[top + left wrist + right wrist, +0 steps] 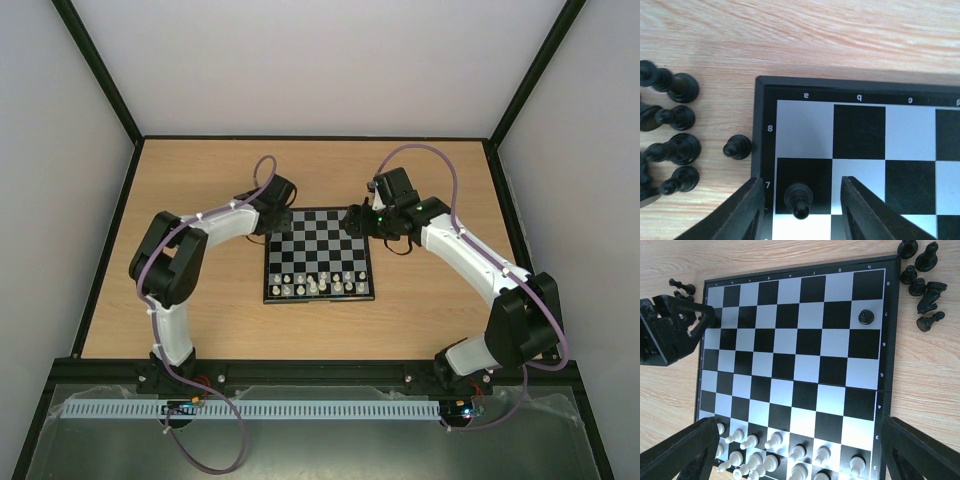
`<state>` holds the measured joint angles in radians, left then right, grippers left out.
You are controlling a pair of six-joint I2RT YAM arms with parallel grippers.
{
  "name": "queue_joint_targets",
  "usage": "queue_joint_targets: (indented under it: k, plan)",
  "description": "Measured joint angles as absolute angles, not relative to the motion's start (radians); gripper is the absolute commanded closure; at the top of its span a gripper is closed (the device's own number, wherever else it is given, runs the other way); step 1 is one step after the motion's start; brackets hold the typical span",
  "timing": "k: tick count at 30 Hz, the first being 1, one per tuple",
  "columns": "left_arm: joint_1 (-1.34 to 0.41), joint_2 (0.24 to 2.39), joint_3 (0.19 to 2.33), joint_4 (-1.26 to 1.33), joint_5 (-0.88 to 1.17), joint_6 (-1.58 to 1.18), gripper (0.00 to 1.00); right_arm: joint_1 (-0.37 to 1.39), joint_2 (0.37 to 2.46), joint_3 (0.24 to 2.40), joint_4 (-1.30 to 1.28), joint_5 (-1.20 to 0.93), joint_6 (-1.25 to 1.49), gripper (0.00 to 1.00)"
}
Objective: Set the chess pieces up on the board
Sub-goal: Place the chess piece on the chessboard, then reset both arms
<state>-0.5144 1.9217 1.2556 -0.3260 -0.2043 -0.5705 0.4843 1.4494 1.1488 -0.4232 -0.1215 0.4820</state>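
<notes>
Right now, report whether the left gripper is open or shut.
Open. The left gripper has its fingers apart, one each side of a black pawn on the board, neither touching it.

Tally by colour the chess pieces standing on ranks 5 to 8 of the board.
Black pawns: 2, one on a7 and one on h7
White pieces: 0 on those ranks; the ones in view stand on the near ranks
Total: 2
</notes>
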Motion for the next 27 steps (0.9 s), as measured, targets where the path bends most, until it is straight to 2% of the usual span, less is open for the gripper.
queue_joint_targets:
  k: [5, 9, 11, 13, 14, 27]
  plan:
    - [-0.519, 1.858, 1.256, -0.349, -0.225, -0.569, 0.44, 0.484, 1.453, 1.149, -0.423, -0.121, 0.482, 0.10]
    - [-0.526, 1.774, 1.256, -0.359, -0.239, -0.569, 0.35, 0.484, 1.457, 1.149, -0.423, -0.117, 0.482, 0.04]
    - [-0.530, 1.729, 1.256, -0.363, -0.245, -0.570, 0.26, 0.484, 1.459, 1.149, -0.423, -0.113, 0.480, 0.01]
    - [-0.534, 1.691, 1.256, -0.367, -0.253, -0.566, 0.04, 0.484, 1.461, 1.149, -0.423, -0.111, 0.482, 0.01]
    - [-0.534, 1.673, 1.256, -0.370, -0.258, -0.570, 0.01, 0.484, 1.462, 1.149, -0.423, -0.108, 0.480, 0.02]
    - [-0.537, 1.506, 1.192, -0.392, -0.329, -0.580, 0.01, 0.484, 1.468, 1.151, -0.422, -0.083, 0.482, 0.01]
